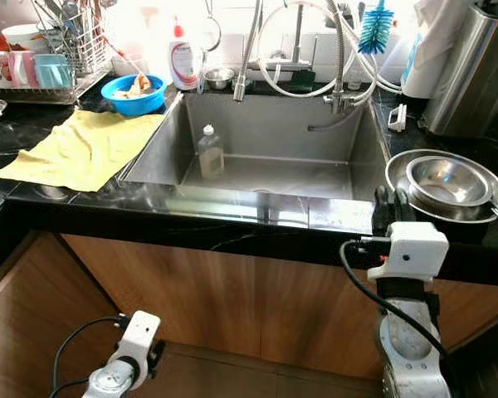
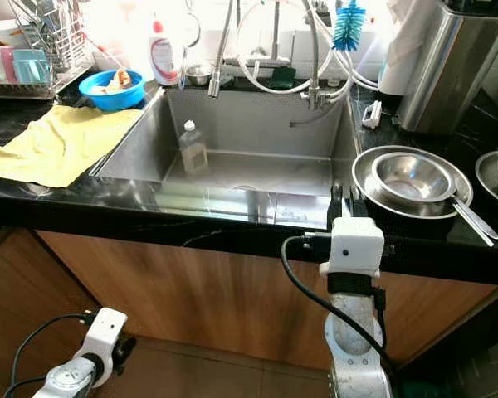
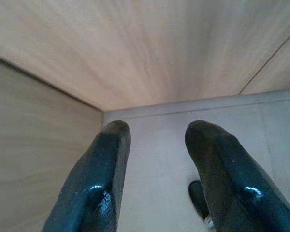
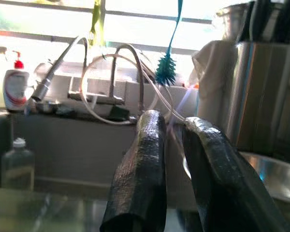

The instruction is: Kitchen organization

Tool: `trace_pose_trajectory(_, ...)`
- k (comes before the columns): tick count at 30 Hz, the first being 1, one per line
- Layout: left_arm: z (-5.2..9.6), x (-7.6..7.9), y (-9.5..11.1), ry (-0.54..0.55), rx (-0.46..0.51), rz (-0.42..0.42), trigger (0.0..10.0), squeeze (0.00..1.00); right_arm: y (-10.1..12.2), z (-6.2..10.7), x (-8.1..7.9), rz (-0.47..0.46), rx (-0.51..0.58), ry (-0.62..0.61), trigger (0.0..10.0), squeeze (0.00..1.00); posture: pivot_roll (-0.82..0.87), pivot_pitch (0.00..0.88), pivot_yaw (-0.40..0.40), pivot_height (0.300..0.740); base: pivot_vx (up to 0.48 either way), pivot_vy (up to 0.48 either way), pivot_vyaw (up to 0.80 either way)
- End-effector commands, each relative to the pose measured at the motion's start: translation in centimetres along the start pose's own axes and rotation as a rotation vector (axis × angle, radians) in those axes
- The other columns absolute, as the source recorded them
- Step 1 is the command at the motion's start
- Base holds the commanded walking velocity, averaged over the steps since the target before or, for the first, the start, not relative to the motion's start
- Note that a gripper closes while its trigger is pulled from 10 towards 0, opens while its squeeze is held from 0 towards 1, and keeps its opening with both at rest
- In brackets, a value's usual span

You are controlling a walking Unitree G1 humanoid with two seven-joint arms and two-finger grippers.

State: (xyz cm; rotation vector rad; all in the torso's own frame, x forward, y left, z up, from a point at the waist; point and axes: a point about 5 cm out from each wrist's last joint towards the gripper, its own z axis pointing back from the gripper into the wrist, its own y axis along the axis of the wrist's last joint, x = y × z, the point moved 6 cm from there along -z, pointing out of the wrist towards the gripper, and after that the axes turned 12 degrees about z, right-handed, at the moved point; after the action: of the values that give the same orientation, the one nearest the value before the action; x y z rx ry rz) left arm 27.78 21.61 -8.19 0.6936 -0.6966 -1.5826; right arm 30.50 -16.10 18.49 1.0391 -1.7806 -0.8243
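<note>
Right gripper poised at the sink's front right corner.

Its fingers stood slightly parted, holding nothing, just beside the nested steel bowls right of the sink. A small bottle stood inside the sink; the left gripper hung low before the cabinet, fingers apart and empty.

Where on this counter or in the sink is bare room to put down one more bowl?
Free: the steel sink floor right of the clear plastic bottle. Crowded: the counter left holds the yellow cloth and blue bowl; right, the stacked steel bowls, with the right pincer beside them.
</note>
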Motion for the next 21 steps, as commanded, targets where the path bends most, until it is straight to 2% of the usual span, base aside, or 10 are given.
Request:
trace_pose_trajectory(1,0.3,-0.6,-1.6,0.017,-0.076,-0.007,10.0,0.0,0.8,0.0,-0.5,0.012,0.015,0.026,10.0,0.0,-0.14,0.0,0.052,0.74,0.0,0.0,0.0)
trace_pose_trajectory(7,0.9,-1.2,-3.4,0.031,-0.142,0.008,10.0,0.0,1.4,-0.1,-0.7,-0.004,0.024,0.008,10.0,0.0,-0.15,0.0,0.075,0.74,0.0,0.0,0.0)
trace_pose_trajectory(12,0.7,-1.4,-2.8,0.031,-0.136,0.022,10.0,0.0,0.7,0.7,-1.2,-0.015,-0.022,0.004,10.0,0.0,-0.16,0.0,0.086,0.74,0.0,0.0,0.0)
trace_pose_trajectory(17,0.5,-1.6,-2.4,0.049,-0.133,0.065,10.0,0.0,0.3,1.5,-1.5,-0.012,-0.044,0.004,10.0,0.0,-0.2,0.0,0.132,0.74,0.0,0.0,0.0)
trace_pose_trajectory(21,0.3,-0.9,-2.3,0.038,-0.139,0.068,10.0,0.0,0.6,1.4,-1.3,-0.003,-0.034,0.003,10.0,0.0,-0.23,0.0,0.137,0.74,0.0,0.0,0.0)
